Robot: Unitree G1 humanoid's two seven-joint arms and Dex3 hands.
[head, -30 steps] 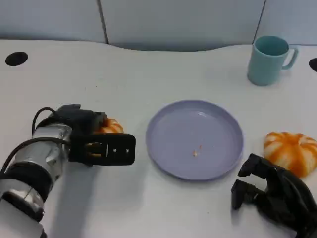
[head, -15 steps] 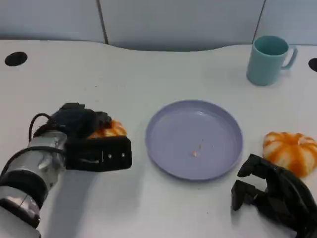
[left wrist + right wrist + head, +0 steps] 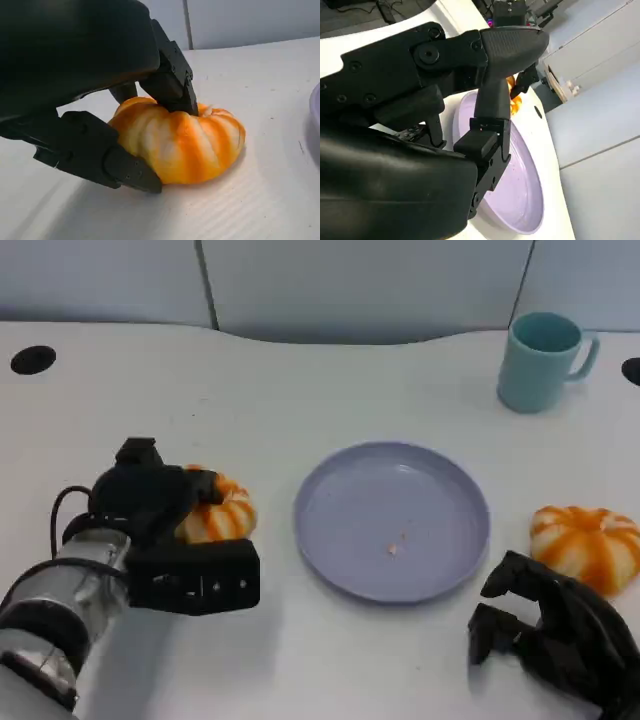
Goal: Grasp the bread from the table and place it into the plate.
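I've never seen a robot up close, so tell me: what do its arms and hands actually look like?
Each forearm is a silver metal cylinder with black bands; the left forearm has a thin black cable looping beside it. The left hand and right hand are matte black, built of blocky, angular finger segments with visible screws and pivot pins, more like machine parts than skin.

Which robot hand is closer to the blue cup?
The right hand. It sits at the table's near edge on the same side as the cup, which stands at the far edge. The left hand is across the plate, wrapped around a bread roll.
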